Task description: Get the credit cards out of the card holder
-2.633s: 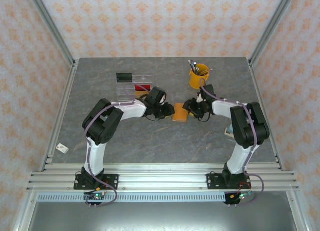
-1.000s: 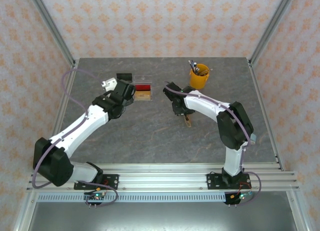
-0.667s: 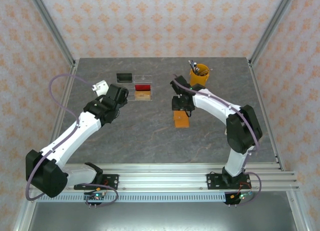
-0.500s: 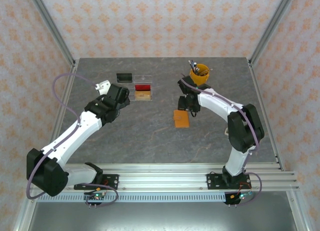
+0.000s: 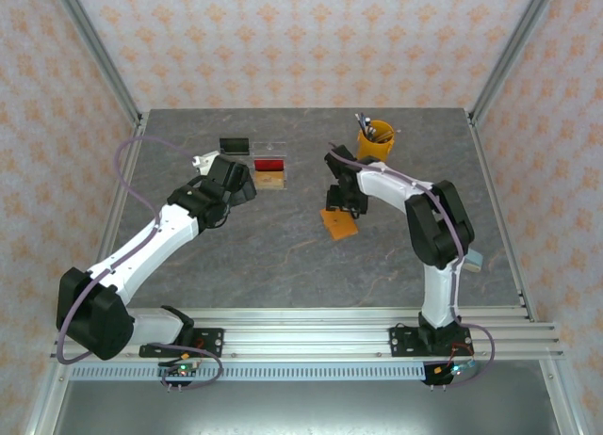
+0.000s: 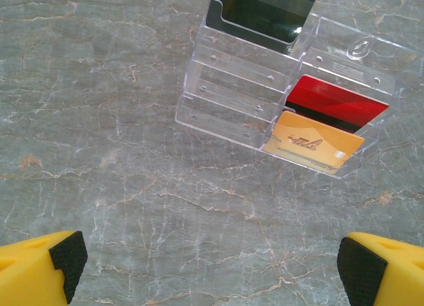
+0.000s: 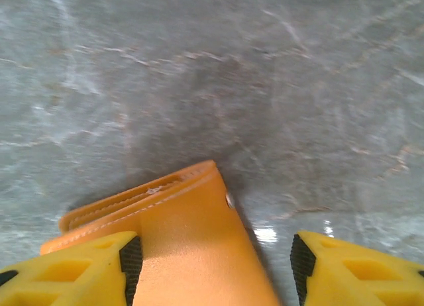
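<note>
**Grey marbled tabletop: card holder loose beneath parted jaws, cards in the tray**

Grey marbled table [image 5: 283, 265] stretches from the aluminium rail [image 5: 301, 324], where both arms are bolted, back to walls papered in an orange pattern.

Nearest on it, right of centre, the card holder [image 5: 340, 224] lies flat and folded shut. It is orange-tan and sits a little askew. The right gripper [image 7: 213, 256] points down over its far end. In the wrist view the jaws stand partly apart, narrower than the holder beneath them. One black pad [image 7: 130, 258] sits over the holder's face, and I cannot tell whether it touches. The other pad is clear of the holder, with bare table showing in the gap, so there is no grip on it.

Farther back and to the left, the left gripper [image 6: 213, 263] hangs above bare table with its jaws spread fully and nothing between them. It faces the clear acrylic tray [image 6: 225, 124] just beyond.

The credit cards stand in that tray's compartments. The tan card [image 6: 315, 142] is in the nearest slot of one column, and the red card [image 6: 338, 104] is directly behind it. The dark card [image 6: 262, 11] is in the farthest slot of the other column.

Farthest back on the right, a yellow cup [image 5: 377, 145] holds pens.
</note>
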Motion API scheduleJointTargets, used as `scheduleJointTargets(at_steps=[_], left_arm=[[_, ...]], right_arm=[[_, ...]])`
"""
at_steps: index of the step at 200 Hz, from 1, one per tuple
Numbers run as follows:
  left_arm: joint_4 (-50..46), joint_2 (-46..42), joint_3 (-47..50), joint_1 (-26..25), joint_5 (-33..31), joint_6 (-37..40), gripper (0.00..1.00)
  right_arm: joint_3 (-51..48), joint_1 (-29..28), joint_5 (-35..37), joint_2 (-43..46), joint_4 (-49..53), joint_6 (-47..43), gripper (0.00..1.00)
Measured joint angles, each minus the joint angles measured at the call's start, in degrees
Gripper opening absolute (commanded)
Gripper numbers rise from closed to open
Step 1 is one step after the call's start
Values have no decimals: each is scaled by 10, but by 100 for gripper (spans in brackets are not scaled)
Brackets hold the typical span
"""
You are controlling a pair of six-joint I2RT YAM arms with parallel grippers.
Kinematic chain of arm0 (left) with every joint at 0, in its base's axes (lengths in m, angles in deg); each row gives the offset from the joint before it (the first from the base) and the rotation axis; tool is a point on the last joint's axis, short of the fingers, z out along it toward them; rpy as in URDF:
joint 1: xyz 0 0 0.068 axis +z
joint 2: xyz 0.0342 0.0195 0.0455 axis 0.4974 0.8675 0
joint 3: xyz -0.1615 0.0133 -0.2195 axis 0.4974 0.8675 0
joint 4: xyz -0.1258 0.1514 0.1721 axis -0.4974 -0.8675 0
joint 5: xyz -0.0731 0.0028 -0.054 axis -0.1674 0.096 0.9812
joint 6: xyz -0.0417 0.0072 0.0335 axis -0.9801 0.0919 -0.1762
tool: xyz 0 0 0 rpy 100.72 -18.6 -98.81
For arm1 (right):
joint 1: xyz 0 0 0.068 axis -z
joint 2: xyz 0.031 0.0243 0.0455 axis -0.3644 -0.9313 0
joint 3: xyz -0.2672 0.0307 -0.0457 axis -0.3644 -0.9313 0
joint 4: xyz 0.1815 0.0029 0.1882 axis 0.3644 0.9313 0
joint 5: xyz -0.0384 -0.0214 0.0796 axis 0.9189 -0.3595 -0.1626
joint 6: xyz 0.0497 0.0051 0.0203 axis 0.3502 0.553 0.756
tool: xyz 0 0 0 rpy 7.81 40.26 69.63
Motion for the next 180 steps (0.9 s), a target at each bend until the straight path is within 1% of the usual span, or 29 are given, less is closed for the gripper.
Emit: scheduleJointTargets(at_steps=[25,53,84,103,125,146,162,180], left_arm=[[0,0,0,0,0,0,100],[-1,4,0,0,1,-3,100],[-3,15,0,0,9,-9,100],[-3,18,0,0,16,-13,100],[-1,22,0,0,35,-13,100],[8,40,-1,0,66,-7,98],[15,59,-2,0,96,4,96],[22,83,-9,-1,138,20,95]], right_arm=[[25,-10,-10,-17,0,-2,63],[49,-16,-43,-39,0,-16,61],[56,-29,-98,-42,-1,-33,59],[53,-43,-139,-41,-6,-39,56],[35,-57,-172,-34,-17,-41,56],[-4,-61,-165,2,-26,-26,59],[-49,-56,-141,58,-32,6,61],[-97,-46,-107,130,-40,45,62]])
